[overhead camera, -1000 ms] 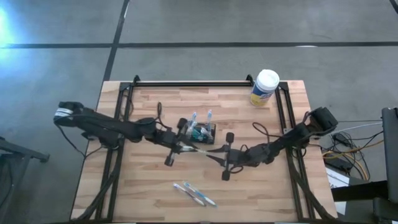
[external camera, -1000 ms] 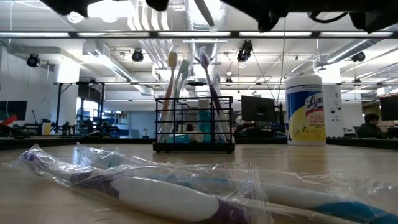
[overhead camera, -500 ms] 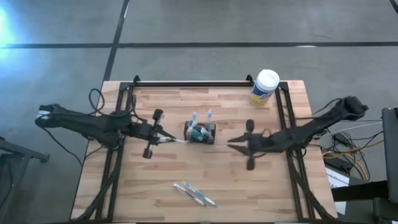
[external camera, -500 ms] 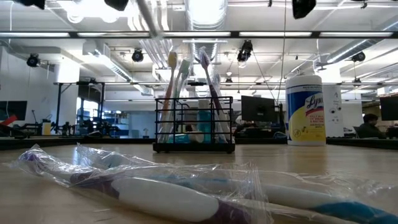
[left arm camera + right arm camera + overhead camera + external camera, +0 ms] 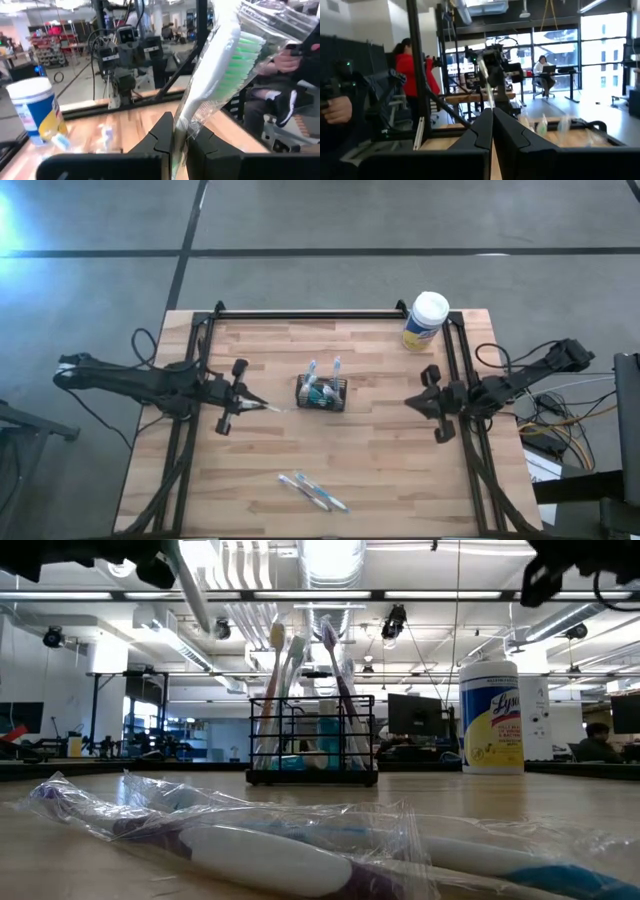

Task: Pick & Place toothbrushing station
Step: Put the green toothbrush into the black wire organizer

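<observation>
Toothbrushing station (image 5: 322, 393) standing mid-tabletop. Left gripper (image 5: 258, 404), near the left edge, is pinching 1 wrapped toothbrush (image 5: 220, 75); right gripper (image 5: 412, 402), clamped empty, is hovering near the right edge.

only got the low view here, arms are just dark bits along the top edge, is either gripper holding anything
Observer: Yes. The left gripper is shut on a bagged toothbrush with green bristles.
Operator: and the right one
Observer: The right gripper is shut and holds nothing; it sits near the table's right edge.
Operator: where's the left relative to the holder
Observer: From above, the left gripper is left of the wire-mesh holder, apart from it.
</observation>
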`<action>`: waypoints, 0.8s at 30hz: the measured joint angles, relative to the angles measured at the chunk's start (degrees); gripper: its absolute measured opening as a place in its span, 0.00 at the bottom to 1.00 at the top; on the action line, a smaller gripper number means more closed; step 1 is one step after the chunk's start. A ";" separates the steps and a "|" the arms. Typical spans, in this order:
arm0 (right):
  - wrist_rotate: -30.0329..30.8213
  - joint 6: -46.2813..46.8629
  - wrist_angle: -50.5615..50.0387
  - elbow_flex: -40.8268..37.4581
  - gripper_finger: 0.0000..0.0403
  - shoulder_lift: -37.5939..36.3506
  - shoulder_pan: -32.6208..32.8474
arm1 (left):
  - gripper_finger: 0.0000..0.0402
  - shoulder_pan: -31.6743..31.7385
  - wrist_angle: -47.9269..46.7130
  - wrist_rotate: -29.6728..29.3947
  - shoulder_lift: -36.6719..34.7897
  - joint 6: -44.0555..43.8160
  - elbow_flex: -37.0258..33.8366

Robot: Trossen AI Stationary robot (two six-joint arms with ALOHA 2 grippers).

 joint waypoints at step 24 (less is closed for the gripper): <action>0.49 1.13 7.83 -9.24 0.02 0.04 0.00 | 0.06 15.54 0.15 6.59 21.47 3.85 8.19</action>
